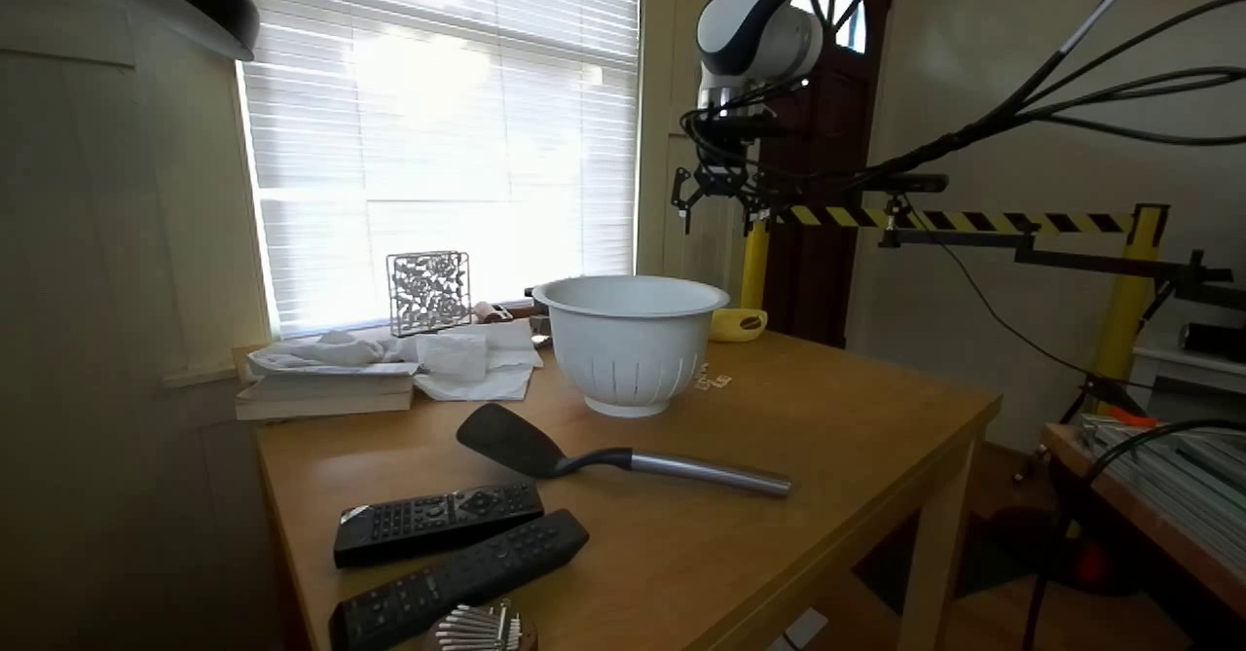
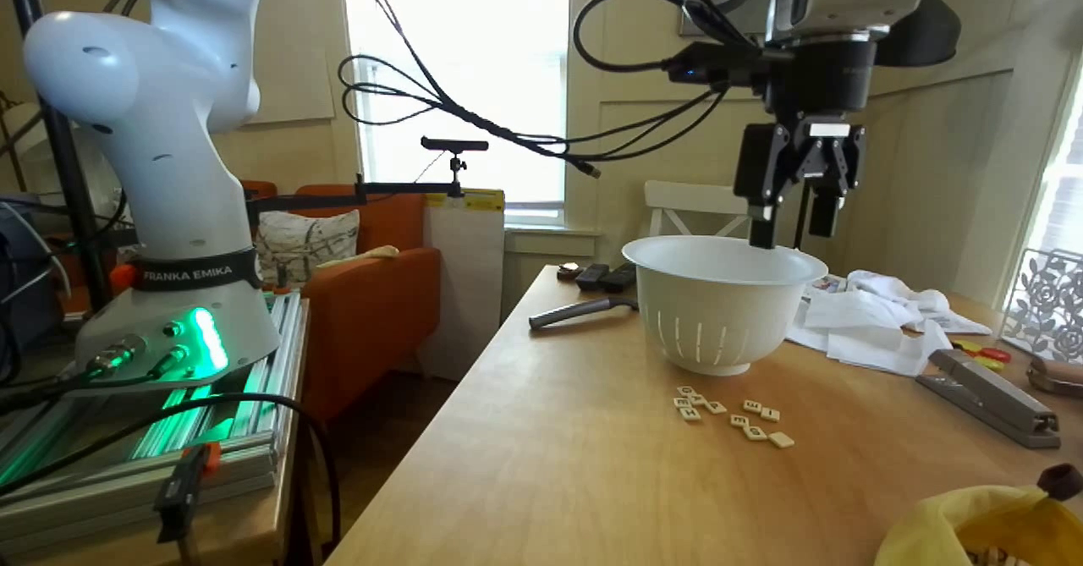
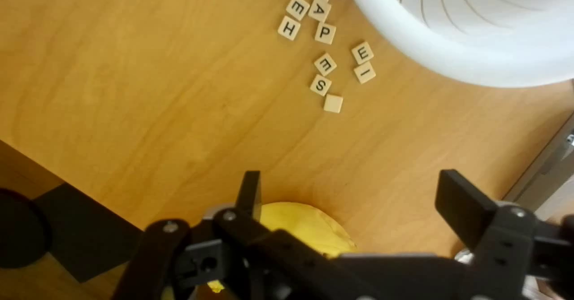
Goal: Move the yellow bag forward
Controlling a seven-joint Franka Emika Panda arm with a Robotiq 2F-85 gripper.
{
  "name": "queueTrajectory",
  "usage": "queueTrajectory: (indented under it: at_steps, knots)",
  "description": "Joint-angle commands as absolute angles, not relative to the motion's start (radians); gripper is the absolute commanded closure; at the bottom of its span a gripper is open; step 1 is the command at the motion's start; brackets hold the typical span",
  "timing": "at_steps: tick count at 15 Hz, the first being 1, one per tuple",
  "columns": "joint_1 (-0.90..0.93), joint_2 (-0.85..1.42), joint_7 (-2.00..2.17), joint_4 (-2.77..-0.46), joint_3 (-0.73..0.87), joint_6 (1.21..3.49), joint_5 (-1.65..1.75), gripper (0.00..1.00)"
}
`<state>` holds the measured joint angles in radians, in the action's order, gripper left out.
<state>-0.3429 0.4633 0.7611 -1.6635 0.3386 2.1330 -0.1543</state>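
Observation:
The yellow bag (image 1: 732,326) rests on the table, partly behind the white bowl in this exterior view. It also shows cut off at the bottom right corner of an exterior view (image 2: 939,532), with its mouth open and light pieces inside. In the wrist view the bag (image 3: 305,226) lies below the gripper, mostly hidden by the gripper's body. My gripper (image 3: 350,174) is open with its fingers wide apart and nothing between them. In both exterior views the gripper (image 1: 717,223) (image 2: 793,232) hangs well above the table, apart from the bag.
A white colander bowl (image 1: 633,349) stands mid-table beside loose letter tiles (image 2: 753,418). A stapler (image 2: 990,397) lies near the papers (image 2: 871,321). A spatula (image 1: 623,458), two remotes (image 1: 438,520) and a thumb piano (image 1: 482,630) lie farther along. A metal rack (image 1: 428,293) stands by the window.

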Motion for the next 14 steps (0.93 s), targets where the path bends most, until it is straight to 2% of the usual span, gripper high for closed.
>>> queueTrajectory:
  at_steps: [1, 3, 5, 6, 11, 12, 14]
  knots:
    - [-0.388, 0.670, 0.711, -1.433, 0.338, 2.131, -0.147, 0.00]
    - [-0.391, 0.754, 0.726, -1.340, 0.363, 2.106, -0.101, 0.00]
    - [-0.390, 0.837, 0.840, -1.246, 0.394, 1.987, -0.087, 0.00]
    - [-0.385, 0.739, 0.767, -1.383, 0.370, 2.077, -0.105, 0.00]
    - [-0.381, 0.823, 0.813, -1.290, 0.396, 2.023, -0.108, 0.00]
    - [-0.421, 0.793, 0.679, -1.310, 0.335, 2.045, -0.157, 0.00]
    - [-0.440, 0.800, 0.581, -1.283, 0.316, 2.062, -0.170, 0.00]
